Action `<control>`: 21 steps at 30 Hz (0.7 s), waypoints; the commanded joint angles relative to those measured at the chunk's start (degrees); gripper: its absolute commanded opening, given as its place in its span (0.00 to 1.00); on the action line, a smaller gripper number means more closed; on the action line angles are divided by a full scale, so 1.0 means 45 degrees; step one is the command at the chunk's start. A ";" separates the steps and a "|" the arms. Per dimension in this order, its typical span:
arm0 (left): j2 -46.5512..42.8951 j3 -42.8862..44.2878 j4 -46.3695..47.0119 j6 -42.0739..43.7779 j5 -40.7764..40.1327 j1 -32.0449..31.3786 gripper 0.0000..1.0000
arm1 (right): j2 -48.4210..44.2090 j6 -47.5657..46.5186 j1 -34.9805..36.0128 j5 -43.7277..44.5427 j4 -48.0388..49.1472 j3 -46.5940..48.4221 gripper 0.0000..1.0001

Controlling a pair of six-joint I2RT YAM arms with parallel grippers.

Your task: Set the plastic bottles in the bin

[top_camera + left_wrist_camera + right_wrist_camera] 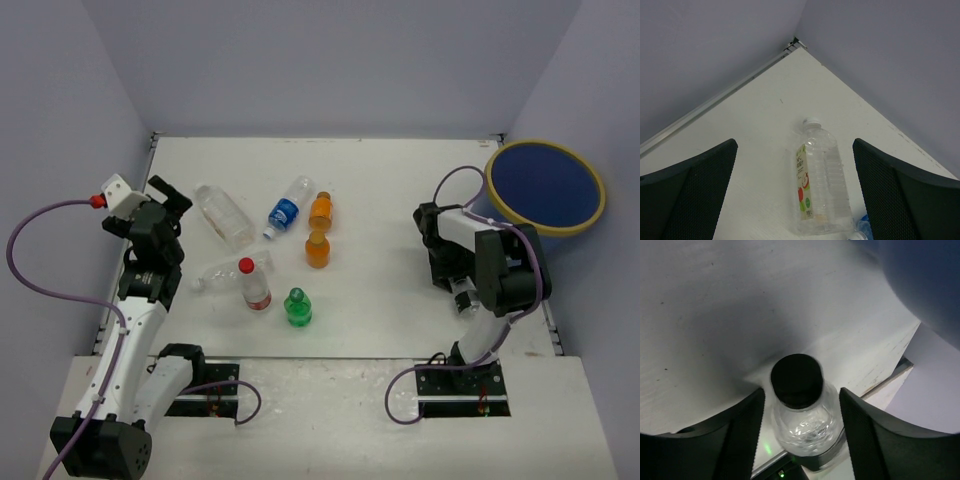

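Observation:
My right gripper (801, 396) is down near the table's right edge, with its fingers close against both sides of a clear plastic bottle (809, 427) with a black cap (796, 380). In the top view that bottle (463, 298) is mostly hidden under the arm. The blue bin (597, 200) with its yellow rim stands at the far right. My left gripper (794, 150) is open above a clear bottle (824, 180) with a fruit label, which lies on the table. Further bottles are mid-table: blue-labelled (286, 211), two orange (320, 211) (317, 249), green (297, 307), red-capped (254, 285), clear (215, 275).
Lilac walls close in the table at the back and both sides. The bin's blue wall (925, 285) shows above and to the right of the right gripper. The table's right edge (900, 365) runs just beyond the held bottle. Purple cables loop beside both arms.

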 commanded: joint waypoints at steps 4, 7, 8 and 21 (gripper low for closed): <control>-0.0104 -0.0072 0.0537 -0.0411 -0.0705 0.0053 1.00 | 0.0396 0.0041 -0.0206 -0.0536 -0.0109 0.0268 0.35; -0.0104 -0.0072 0.0521 -0.0458 -0.0683 0.0057 1.00 | 0.0254 0.0054 -0.0187 -0.0783 -0.0247 0.0396 0.24; -0.0104 -0.0072 0.0507 -0.0503 -0.0653 0.0057 1.00 | -0.0085 0.0083 -0.0172 -0.0978 -0.0380 0.0516 0.15; 0.0337 0.0525 -0.0525 -0.0970 0.0678 0.0057 1.00 | -0.4943 -0.1950 0.3938 -0.4000 0.1752 0.3924 0.00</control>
